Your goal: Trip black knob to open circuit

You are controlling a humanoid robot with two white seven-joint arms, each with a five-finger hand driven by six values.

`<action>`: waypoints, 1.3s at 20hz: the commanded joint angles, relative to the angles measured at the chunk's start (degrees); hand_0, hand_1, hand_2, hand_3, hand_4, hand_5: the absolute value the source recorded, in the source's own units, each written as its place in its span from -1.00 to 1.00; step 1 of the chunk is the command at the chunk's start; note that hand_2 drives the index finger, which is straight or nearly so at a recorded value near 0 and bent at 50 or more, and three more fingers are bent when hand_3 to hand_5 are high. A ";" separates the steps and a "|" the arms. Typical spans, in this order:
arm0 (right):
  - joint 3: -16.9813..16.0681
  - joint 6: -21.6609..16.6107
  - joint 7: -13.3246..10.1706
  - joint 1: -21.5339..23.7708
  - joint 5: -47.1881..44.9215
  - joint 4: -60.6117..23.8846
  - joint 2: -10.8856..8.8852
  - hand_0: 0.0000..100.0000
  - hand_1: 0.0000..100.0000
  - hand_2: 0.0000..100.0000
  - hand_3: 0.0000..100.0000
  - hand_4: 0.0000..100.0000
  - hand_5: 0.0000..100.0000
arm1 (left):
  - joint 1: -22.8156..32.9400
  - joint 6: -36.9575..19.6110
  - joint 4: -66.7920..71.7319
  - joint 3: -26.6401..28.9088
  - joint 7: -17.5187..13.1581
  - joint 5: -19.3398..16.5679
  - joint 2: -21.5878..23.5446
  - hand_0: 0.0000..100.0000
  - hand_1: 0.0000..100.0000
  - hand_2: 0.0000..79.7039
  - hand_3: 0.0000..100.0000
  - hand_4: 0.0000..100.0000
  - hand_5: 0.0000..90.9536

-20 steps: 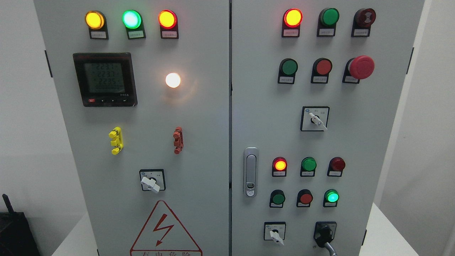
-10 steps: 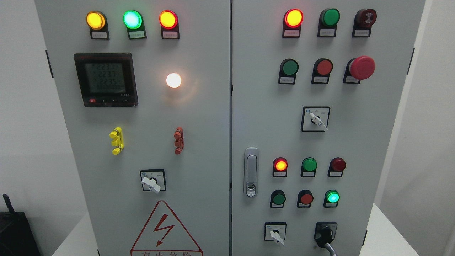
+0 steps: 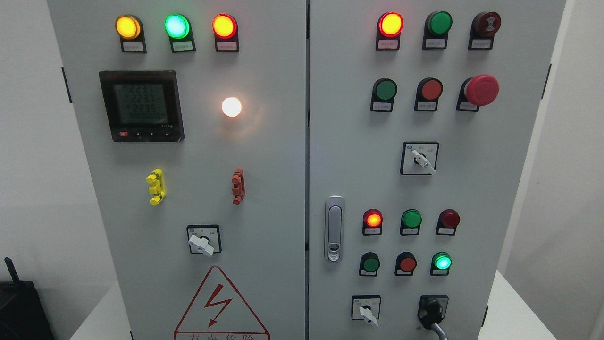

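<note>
The black knob (image 3: 432, 311) sits on a black square plate at the lower right of the grey cabinet's right door (image 3: 358, 156). Its handle points down and to the right, ending in a grey tip near the bottom edge of the picture. Neither of my hands nor arms shows anywhere in the head view.
Three white-handled selector switches (image 3: 366, 313) (image 3: 422, 159) (image 3: 202, 243) sit on the doors. Lit and unlit pilot lamps, a red mushroom button (image 3: 481, 89), a digital meter (image 3: 140, 106) and a door latch (image 3: 334, 229) fill the panel. A black object (image 3: 19, 307) stands at lower left.
The whole picture has drifted a few pixels to the right and down; nothing on the panel has moved or switched.
</note>
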 commanded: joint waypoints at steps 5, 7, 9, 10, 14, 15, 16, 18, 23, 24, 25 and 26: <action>-1.20 0.06 -0.20 0.14 -0.11 0.12 -0.80 -1.00 -1.00 -0.76 1.00 1.00 1.00 | 0.00 0.02 -0.94 -0.05 0.01 0.00 0.00 -0.76 -0.22 -1.00 -1.00 -1.00 -1.00; -1.64 0.06 -0.20 0.14 -0.20 0.12 -0.89 -1.00 -1.00 -0.76 1.00 1.00 1.00 | 0.00 0.02 -0.94 0.04 0.01 0.00 0.00 -0.76 -0.22 -1.00 -1.00 -1.00 -1.00; -1.82 0.06 -0.20 0.14 -0.20 0.12 -0.97 -1.00 -1.00 -0.76 1.00 1.00 1.00 | 0.00 0.02 -0.94 0.04 0.01 0.00 0.00 -0.76 -0.22 -1.00 -1.00 -1.00 -1.00; -1.82 0.06 -0.20 0.23 -0.20 0.12 -0.97 -1.00 -1.00 -0.76 1.00 1.00 1.00 | 0.00 0.02 -0.94 -0.05 0.01 0.00 0.00 -0.76 -0.22 -1.00 -1.00 -1.00 -1.00; -1.91 0.06 -0.11 0.58 -0.20 0.29 -0.97 -1.00 -1.00 -0.75 1.00 1.00 1.00 | 0.00 0.02 -0.94 -0.05 0.01 0.00 0.00 -0.76 -0.22 -1.00 -1.00 -1.00 -1.00; -1.91 0.06 -0.11 0.58 -0.20 0.29 -0.97 -1.00 -1.00 -0.75 1.00 1.00 1.00 | 0.00 0.02 -0.94 0.04 0.01 0.00 0.00 -0.76 -0.22 -1.00 -1.00 -1.00 -1.00; -1.91 0.06 -0.11 0.58 -0.29 0.29 -0.97 -1.00 -1.00 -0.75 1.00 1.00 1.00 | 0.00 0.02 -0.94 0.04 0.01 0.00 0.00 -0.76 -0.22 -1.00 -1.00 -1.00 -1.00; -2.26 0.06 -0.11 0.67 -0.20 0.38 -0.97 -1.00 -1.00 -0.75 1.00 1.00 1.00 | 0.00 0.02 -0.94 0.04 0.01 0.00 0.00 -0.76 -0.22 -1.00 -1.00 -1.00 -1.00; -2.35 0.06 -0.20 0.94 -0.29 0.21 -1.06 -1.00 -1.00 -0.75 1.00 1.00 1.00 | 0.00 0.02 -0.94 0.04 0.01 0.00 0.00 -0.76 -0.22 -1.00 -1.00 -1.00 -1.00; -2.35 0.06 -0.29 0.94 -0.29 0.12 -1.15 -1.00 -1.00 -0.75 1.00 1.00 1.00 | -0.09 0.02 -0.94 -0.05 0.01 0.00 0.00 -0.76 -0.22 -1.00 -1.00 -1.00 -1.00; -2.44 0.06 -0.37 0.94 -0.29 0.12 -1.32 -1.00 -1.00 -0.75 1.00 1.00 1.00 | 0.00 0.02 -0.94 -0.05 0.01 0.00 0.00 -0.76 -0.22 -1.00 -1.00 -1.00 -1.00; -2.70 0.06 -0.37 0.94 -0.29 0.03 -1.41 -1.00 -1.00 -0.75 1.00 1.00 1.00 | 0.00 0.02 -0.94 0.04 0.01 0.00 0.00 -0.76 -0.22 -1.00 -1.00 -1.00 -1.00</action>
